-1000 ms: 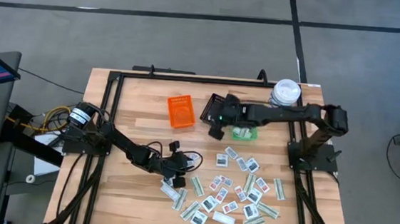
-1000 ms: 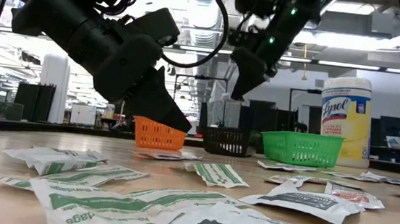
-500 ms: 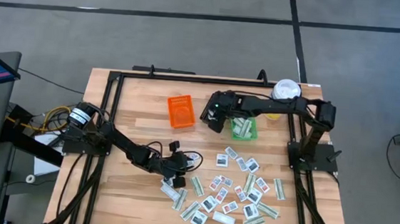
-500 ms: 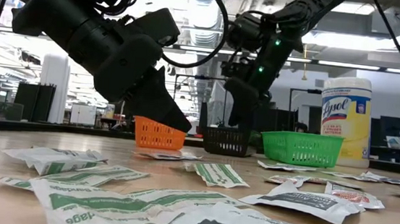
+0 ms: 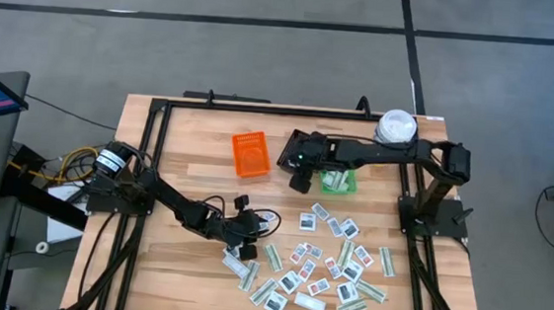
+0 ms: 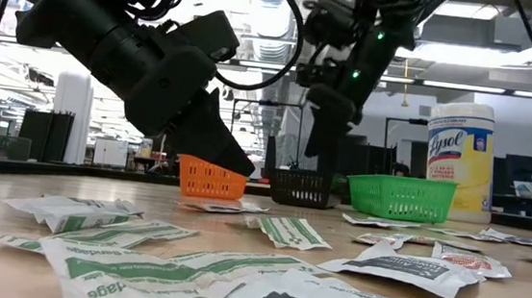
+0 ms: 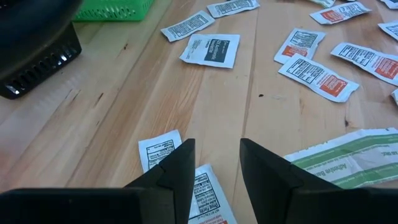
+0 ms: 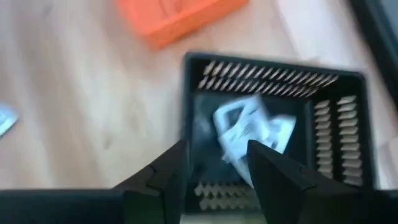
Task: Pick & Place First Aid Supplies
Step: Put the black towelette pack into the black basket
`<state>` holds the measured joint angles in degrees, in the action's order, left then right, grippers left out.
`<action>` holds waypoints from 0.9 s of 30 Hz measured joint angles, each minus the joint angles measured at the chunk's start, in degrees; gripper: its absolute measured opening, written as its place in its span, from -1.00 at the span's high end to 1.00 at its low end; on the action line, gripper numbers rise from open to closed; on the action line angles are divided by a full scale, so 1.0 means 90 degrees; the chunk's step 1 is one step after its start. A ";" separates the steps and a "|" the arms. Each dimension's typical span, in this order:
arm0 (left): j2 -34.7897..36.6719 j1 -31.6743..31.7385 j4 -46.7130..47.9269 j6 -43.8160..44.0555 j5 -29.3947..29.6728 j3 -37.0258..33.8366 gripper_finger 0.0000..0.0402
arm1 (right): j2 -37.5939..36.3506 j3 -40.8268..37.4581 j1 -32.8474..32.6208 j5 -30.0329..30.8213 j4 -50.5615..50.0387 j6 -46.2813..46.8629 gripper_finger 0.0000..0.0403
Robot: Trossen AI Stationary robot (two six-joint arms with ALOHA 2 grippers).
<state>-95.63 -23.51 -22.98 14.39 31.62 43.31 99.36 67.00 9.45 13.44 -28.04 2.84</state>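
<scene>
The wooden table (image 5: 188, 148) carries most packets (image 5: 323, 268) unsorted at 5 o'clock; some lie in the black bin (image 8: 273, 134), both grippers' fingers apart, empty.

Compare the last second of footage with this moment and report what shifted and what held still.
Only the right arm moved. Its right gripper came down a little over the black bin, its fingers opening; it now hangs over that bin, fingers apart, white packets lying inside. The left gripper, the scattered packets, orange bin and green bin stayed put.
</scene>
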 joint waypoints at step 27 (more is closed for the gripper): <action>0.0002 -0.0061 -0.0078 0.0324 -0.0046 0.0002 0.37 | 0.0426 -0.0019 -0.2630 -0.0390 -0.1139 0.3892 0.37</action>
<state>-95.61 -24.05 -23.68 17.31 31.20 43.33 103.20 66.83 -14.22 9.93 -38.29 37.87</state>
